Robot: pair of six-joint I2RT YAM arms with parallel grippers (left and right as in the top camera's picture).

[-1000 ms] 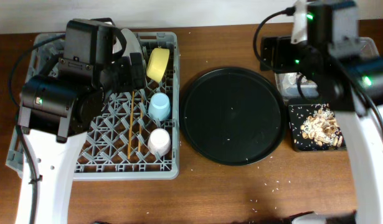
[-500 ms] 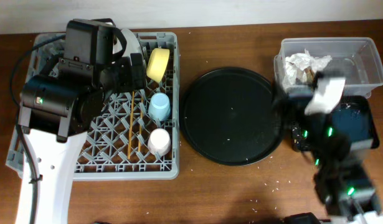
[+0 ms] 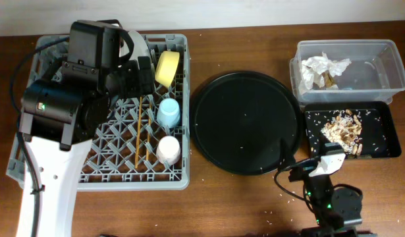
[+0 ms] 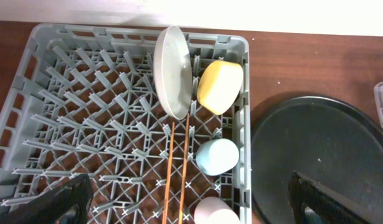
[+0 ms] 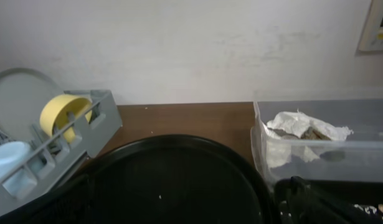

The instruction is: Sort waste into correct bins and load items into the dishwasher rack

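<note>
The grey dishwasher rack (image 3: 103,185) holds a white plate (image 4: 172,71) on edge, a yellow bowl (image 4: 220,86), a light-blue cup (image 4: 216,155), a pink-white cup (image 4: 215,213) and two chopsticks (image 4: 179,162). My left gripper (image 4: 191,211) hovers above the rack, open and empty. The clear tub (image 3: 386,46) holds white napkins (image 3: 321,67) and a brown wrapper (image 3: 330,80). The shallow black tray (image 3: 383,108) holds food scraps (image 3: 340,128). My right gripper (image 3: 294,168) hovers near the table's front edge, open and empty, apart from the bins.
A large round black tray (image 3: 245,122) lies between the rack and the bins, with a few crumbs on it. Small crumbs dot the brown table in front of it. The wall runs along the far edge.
My right arm has swung from above the bins down towards the table's front edge, uncovering the tub and the black tray. The left arm has not moved.
</note>
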